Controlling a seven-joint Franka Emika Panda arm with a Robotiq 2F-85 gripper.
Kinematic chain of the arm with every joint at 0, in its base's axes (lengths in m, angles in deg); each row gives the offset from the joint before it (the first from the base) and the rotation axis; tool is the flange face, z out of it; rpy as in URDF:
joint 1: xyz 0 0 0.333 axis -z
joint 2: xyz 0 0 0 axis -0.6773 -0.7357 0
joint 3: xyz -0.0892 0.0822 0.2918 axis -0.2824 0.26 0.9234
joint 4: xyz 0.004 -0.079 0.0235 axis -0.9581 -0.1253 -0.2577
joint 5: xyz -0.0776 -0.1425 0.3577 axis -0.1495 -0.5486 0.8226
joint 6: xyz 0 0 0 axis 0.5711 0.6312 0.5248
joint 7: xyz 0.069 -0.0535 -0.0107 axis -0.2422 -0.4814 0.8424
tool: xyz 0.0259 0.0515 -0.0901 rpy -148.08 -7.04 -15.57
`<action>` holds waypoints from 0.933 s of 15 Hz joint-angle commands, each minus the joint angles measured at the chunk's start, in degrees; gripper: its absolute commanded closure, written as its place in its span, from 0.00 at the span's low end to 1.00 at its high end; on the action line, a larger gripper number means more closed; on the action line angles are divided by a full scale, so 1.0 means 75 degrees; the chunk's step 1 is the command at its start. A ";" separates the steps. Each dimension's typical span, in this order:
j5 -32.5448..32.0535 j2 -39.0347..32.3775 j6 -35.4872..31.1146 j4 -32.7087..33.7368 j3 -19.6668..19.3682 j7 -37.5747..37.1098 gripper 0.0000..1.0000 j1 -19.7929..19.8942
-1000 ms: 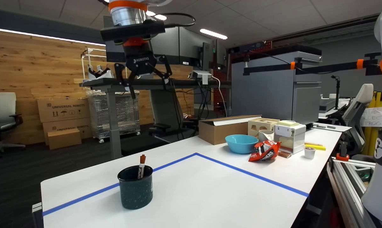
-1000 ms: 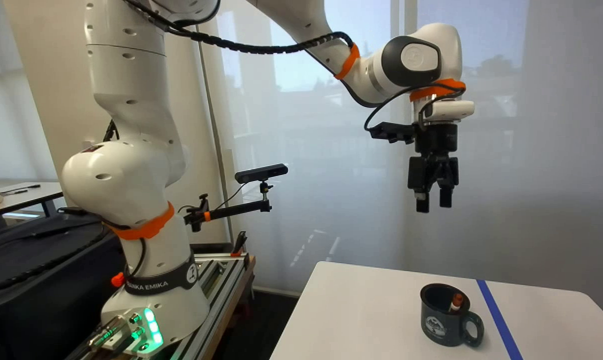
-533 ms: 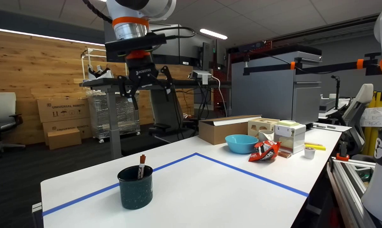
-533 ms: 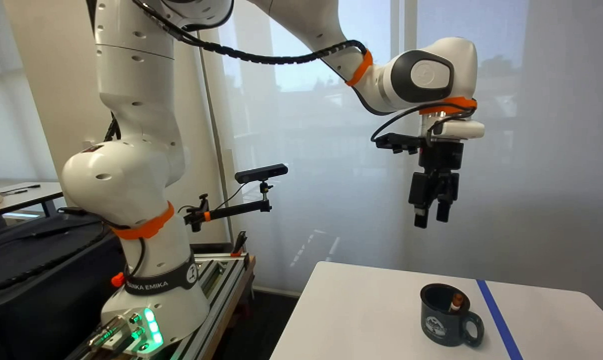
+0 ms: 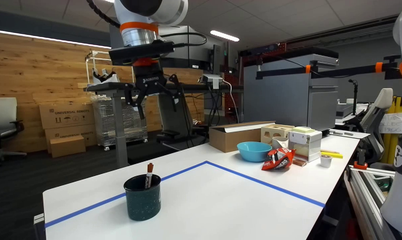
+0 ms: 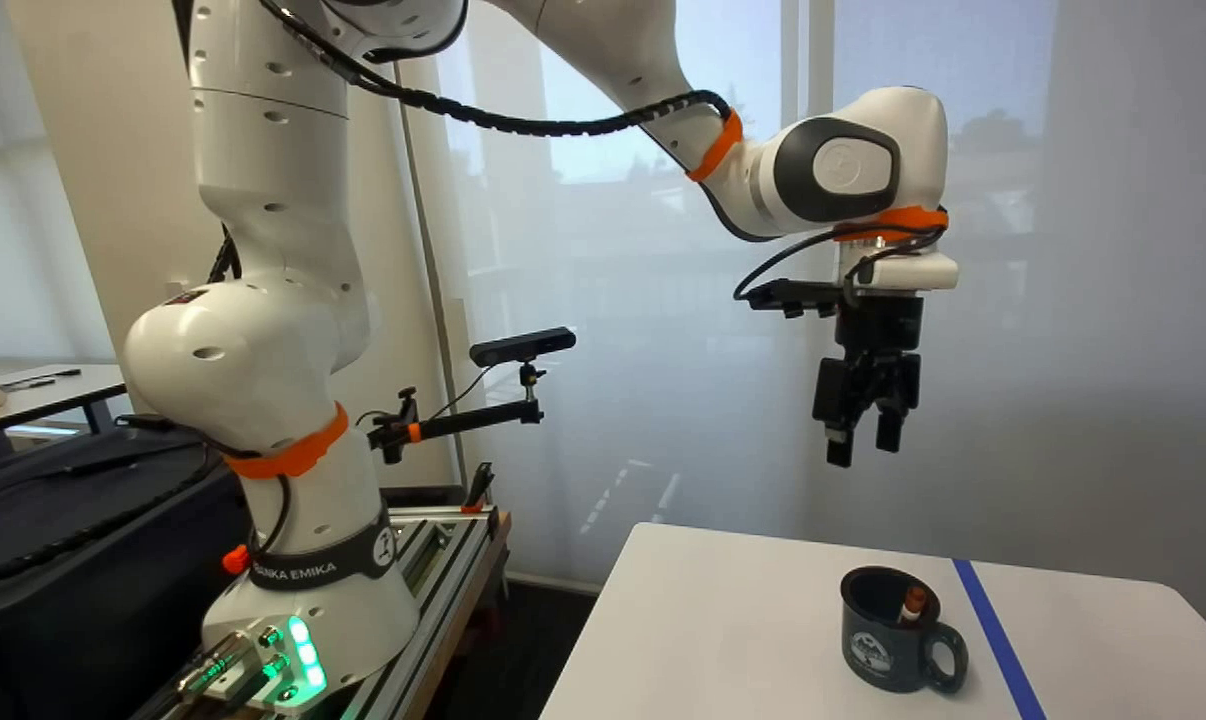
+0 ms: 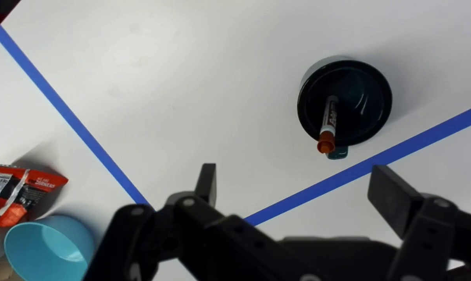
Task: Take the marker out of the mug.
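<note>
The dark teal mug (image 5: pixel 143 205) stands upright on the white table; it also shows in an exterior view (image 6: pixel 875 645) with its handle and in the wrist view (image 7: pixel 362 113). The marker (image 5: pixel 149 175), white and dark with a red-brown cap, leans in the mug with the cap above the rim. It also shows in an exterior view (image 6: pixel 912 604) and in the wrist view (image 7: pixel 329 119). Its lower end is hidden inside the mug in both exterior views. My gripper (image 5: pixel 158 111) is open and empty, well above the mug; in the wrist view the gripper (image 7: pixel 292 179) has wide-apart fingers (image 7: pixel 393 199).
Blue tape (image 5: pixel 264 183) marks lines on the table. Farther along stand a light blue bowl (image 5: pixel 253 151), a red snack bag (image 5: pixel 279 159), a cardboard box (image 5: pixel 234 138), a white box (image 5: pixel 306 145) and a small white cup (image 5: pixel 325 161). A camera arm (image 6: pixel 483 418) stands beside the robot base.
My gripper has come down toward the table in both exterior views, and the wrist is slightly less tilted. It stays open. The mug and the marker have not moved.
</note>
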 commanded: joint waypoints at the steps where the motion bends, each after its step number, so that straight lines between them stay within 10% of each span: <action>1: 0.0225 0.0231 -0.1172 -0.0814 -0.0123 -0.0914 0.00 -0.0192; 14: -0.0170 -0.0653 -0.4239 -0.1310 -0.0841 -0.3103 0.00 -0.0509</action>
